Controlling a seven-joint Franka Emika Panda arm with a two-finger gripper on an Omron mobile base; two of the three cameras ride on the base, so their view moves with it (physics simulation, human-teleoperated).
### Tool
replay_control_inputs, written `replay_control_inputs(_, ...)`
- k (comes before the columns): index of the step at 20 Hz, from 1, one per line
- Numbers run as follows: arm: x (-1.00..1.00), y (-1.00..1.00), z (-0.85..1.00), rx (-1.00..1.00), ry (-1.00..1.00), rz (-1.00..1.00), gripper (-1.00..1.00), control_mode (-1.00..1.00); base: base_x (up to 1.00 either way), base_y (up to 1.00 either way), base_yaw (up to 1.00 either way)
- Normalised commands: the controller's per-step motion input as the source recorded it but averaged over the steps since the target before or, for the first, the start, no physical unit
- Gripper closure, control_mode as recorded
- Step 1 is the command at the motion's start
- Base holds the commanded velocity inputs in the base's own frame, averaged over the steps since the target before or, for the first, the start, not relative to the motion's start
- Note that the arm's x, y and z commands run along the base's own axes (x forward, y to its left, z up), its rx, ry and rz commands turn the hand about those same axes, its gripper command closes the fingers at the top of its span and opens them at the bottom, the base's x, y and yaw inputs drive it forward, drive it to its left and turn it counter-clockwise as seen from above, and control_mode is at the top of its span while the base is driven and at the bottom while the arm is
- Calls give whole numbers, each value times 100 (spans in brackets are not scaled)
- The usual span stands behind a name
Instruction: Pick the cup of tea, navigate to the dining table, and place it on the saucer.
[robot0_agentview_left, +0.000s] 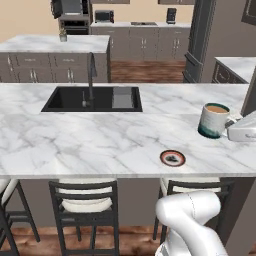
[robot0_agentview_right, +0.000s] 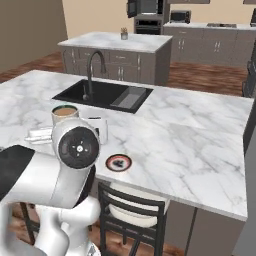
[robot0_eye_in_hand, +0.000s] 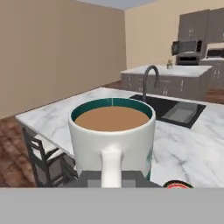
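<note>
Right up close, the cup (robot0_eye_in_hand: 112, 131) is brim-near full of brown tea, its handle facing the hand, and the gripper (robot0_eye_in_hand: 111, 178) is clamped tight on that handle. Over the table (robot0_agentview_left: 100, 140) it hangs, well above the marble by the look of it. The saucer (robot0_agentview_left: 172, 158) lies near the front edge, a little nearer the chairs (robot0_agentview_left: 82, 200) than the cup, apart from it; the sink (robot0_agentview_left: 92, 98) sits well behind.

This one looks stiff, glazed and probably slippery, and breakable if dropped. The liquid is the worry: any tilt or jerk could slop tea over the rim. The handle seems the sensible hold, since it keeps the cup upright, though a thin handle lets the cup swing.

The arm (robot0_agentview_right: 55, 170) reaches out low and level from the base, wrist turned so the hand comes at the cup from the side, fingers horizontal.
</note>
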Motion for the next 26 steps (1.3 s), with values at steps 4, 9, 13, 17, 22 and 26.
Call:
replay_control_inputs(4, 56, -36, -42, 0, -12, 47, 100, -100, 0, 0, 0)
replay_control_inputs(9, 39, -25, -42, 0, -22, 48, 100, -100, 0, 0, 0)
replay_control_inputs(13, 29, -20, -36, 0, -21, 43, 100, -100, 0, 0, 0)
replay_control_inputs(17, 14, -20, -25, 0, -18, 28, 100, -100, 0, 0, 0)
replay_control_inputs(22, 12, -3, -26, -8, -5, 6, 100, -100, 0, 0, 0)
replay_control_inputs(26, 10, 0, -29, -11, -1, 0, 100, -100, 0, 0, 0)
